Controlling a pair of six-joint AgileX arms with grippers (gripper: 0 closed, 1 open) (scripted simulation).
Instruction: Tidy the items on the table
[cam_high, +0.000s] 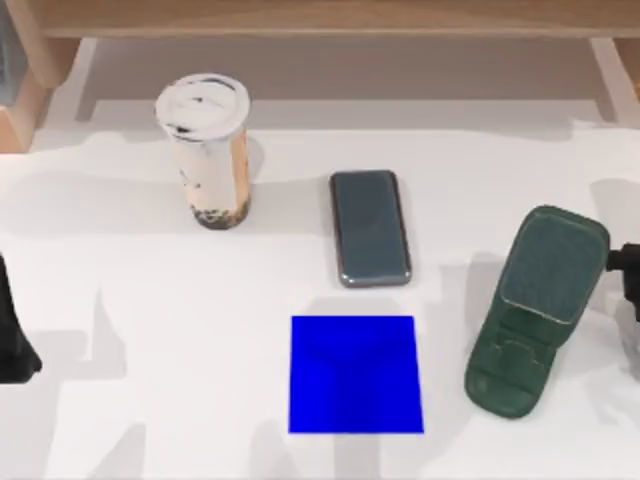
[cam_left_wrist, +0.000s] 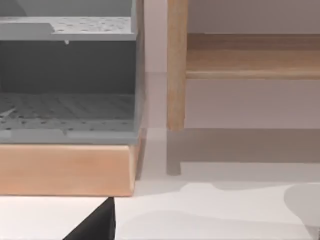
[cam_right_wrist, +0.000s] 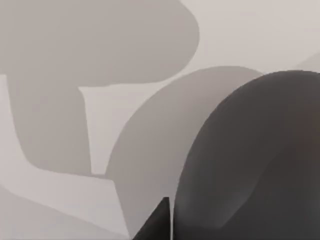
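Underneath it all, worktop (cam_high: 150, 400): broad, flat and white, with soft grey shadows lying on it.
Shelf (cam_high: 330, 15): light wood, along the far edge of the worktop. The left wrist view shows its post and boards close up, with a grey box (cam_left_wrist: 67, 75) on a wooden block beside it.
Stand (cam_high: 540, 310): dark green and folding, on the right side of the worktop, with its back plate tilted up.
Pad (cam_high: 355, 375): bright blue square, flat, near the front middle.
Cup (cam_high: 210, 150): clear with a white lid, upright at the back left. The drink is beige and dark pearls sit at the bottom.
Smartphone (cam_high: 370, 228): slate grey and shiny, lying flat just behind the pad, apart from it.
Mouse (cam_right_wrist: 250, 160): dark grey and rounded, on the worktop, very close in the right wrist view. The picture edge cuts part of it off.
Right end effector (cam_high: 625, 265): a dark piece at the right edge, just beside the stand. Released or clenched, I cannot tell.
Left end effector (cam_high: 12, 345): a dark piece at the left edge, well apart from the cup. Its state cannot be told either.
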